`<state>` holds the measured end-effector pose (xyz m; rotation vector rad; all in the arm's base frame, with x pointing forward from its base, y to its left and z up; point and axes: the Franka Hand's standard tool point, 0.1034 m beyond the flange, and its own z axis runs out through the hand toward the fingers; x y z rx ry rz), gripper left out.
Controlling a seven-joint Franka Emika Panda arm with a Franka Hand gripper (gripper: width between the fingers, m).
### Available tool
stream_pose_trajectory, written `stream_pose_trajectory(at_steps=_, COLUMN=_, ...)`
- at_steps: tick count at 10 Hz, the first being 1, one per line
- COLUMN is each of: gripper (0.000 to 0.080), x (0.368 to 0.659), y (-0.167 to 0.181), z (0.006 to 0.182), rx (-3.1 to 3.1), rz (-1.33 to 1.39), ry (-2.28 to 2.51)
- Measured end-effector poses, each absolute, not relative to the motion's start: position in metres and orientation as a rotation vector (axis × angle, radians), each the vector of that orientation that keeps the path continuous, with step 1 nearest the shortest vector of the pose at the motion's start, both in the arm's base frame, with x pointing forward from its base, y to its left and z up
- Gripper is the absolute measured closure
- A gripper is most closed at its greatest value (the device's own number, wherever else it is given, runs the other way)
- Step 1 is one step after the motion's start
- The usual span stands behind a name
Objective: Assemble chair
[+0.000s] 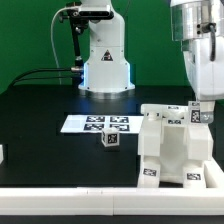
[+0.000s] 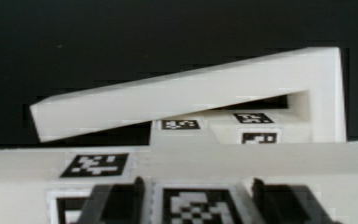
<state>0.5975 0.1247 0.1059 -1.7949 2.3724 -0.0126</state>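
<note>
the end effector [image 1: 200, 112] hangs directly above the chair [image 1: 175, 148], touching its top; it grips it.

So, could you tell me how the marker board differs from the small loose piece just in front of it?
The marker board is a thin flat strip carrying several tags in two rows; the small loose piece is a compact little block showing one tag. The board lies flush on the black table, while the piece stands proud of it. Both are white with black-and-white tags.
</note>
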Motion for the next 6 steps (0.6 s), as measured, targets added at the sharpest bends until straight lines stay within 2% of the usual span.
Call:
stream_pose_trajectory(at_steps=5, gripper=0.0518, x=0.5977, y=0.1249, z=0.106, rx=-1.697, rz=-0.004, ry=2.44)
stream_pose_trajectory(at_steps=6, gripper=0.0338, x=0.5976, y=0.125, z=0.1057, rx=-1.699, rz=-0.004, ry=2.439)
